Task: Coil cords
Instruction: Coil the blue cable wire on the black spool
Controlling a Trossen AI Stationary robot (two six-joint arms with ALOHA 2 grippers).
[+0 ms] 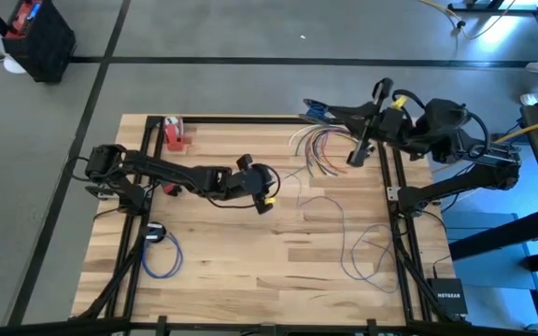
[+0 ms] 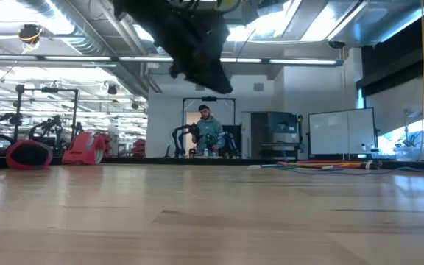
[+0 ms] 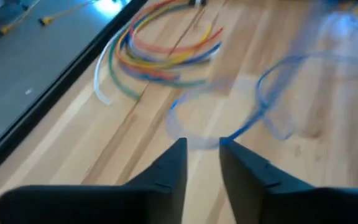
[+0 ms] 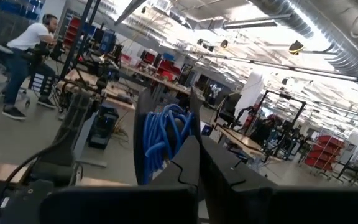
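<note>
My left hand (image 3: 202, 155) hangs parted, empty, above the limp, light blue cord (image 3: 263, 109); I'd pinch it mid-loop.

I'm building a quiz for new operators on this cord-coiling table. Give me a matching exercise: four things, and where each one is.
Things:
1. left gripper
2. right gripper
3. red object
4. coiled blue cord

Places:
A. far left corner of the table
B. over the table's middle
C. near left side of the table
D. by the fanned bundle of coloured cords

Pairs: 1-B, 2-D, 3-A, 4-C
</note>
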